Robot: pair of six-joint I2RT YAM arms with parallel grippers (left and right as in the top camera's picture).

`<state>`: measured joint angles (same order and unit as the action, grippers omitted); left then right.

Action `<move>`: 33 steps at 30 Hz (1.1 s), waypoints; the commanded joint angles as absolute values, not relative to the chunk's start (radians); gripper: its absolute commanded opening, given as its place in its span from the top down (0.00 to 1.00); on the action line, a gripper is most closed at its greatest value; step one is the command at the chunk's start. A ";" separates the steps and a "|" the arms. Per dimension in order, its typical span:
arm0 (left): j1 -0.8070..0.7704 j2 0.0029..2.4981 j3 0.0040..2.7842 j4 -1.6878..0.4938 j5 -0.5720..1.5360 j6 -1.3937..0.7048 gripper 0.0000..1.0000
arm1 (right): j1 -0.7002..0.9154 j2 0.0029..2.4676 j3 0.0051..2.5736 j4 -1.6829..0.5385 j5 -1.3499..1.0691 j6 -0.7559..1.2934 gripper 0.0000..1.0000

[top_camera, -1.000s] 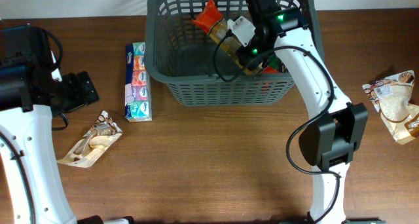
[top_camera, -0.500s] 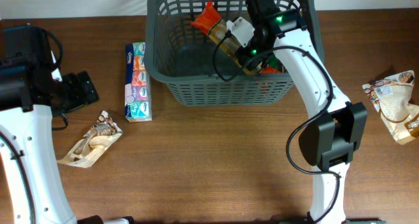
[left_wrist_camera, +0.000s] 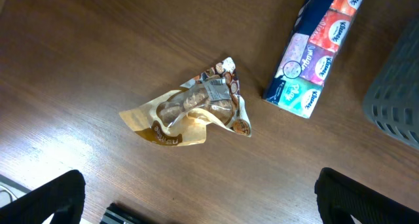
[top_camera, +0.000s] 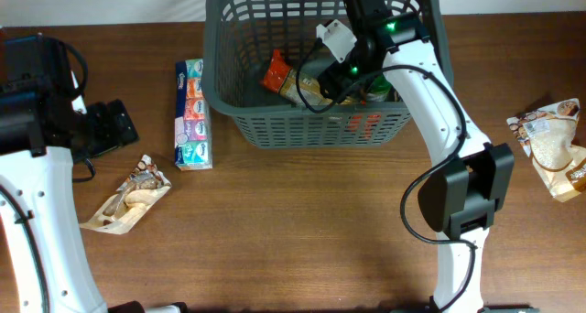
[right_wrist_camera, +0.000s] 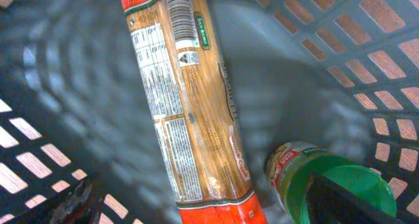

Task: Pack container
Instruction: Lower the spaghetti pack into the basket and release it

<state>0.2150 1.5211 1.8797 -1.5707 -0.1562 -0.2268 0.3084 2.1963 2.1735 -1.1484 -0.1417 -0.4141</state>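
A brown wooden table [top_camera: 293, 221] is stretching under both my arms, with a pale wall running along its far edge.

Closest to me on my left, my left gripper [left_wrist_camera: 209, 199] is hovering above the bare wood with its two fingers spread wide and nothing between them. Just past it a crumpled tan snack pouch [left_wrist_camera: 190, 112] is lying flat with its clear window facing up. Beyond the pouch, and apart from it, a long multipack of tissues [left_wrist_camera: 317, 50] in purple, red and teal wrappers is lying just beside the left wall of the container. Well off on my right, a printed bag of pale grains [top_camera: 554, 146] is sitting near the table's edge.

Further away, the container [top_camera: 275, 125], a big dark grey basket with lattice sides, is standing at the back middle of the table. My right arm is reaching over its near wall, and my right gripper [right_wrist_camera: 209, 207] is hanging inside it with the fingers standing wide apart, gripping nothing. Directly below them a long packet of spaghetti [right_wrist_camera: 190, 99] is lying on the solid floor of the basket, label up. Just beside the packet's red end a green-lidded jar [right_wrist_camera: 301, 168] is resting near the lattice wall. I cannot tell whether the jar is touching the packet.
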 commanded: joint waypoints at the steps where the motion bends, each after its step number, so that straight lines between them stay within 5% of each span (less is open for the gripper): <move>1: 0.219 1.513 1.879 -1.572 -0.153 -0.215 0.00 | 0.314 2.164 2.262 -1.151 -0.158 -0.336 0.11; 19: 0.219 1.513 1.879 -1.587 -0.154 -0.215 0.00 | 0.210 2.145 2.978 -1.286 0.188 -0.068 0.01; 33: 0.219 1.513 1.879 -1.585 -0.153 -0.215 0.00 | -0.324 2.133 2.989 -1.661 0.322 0.445 0.01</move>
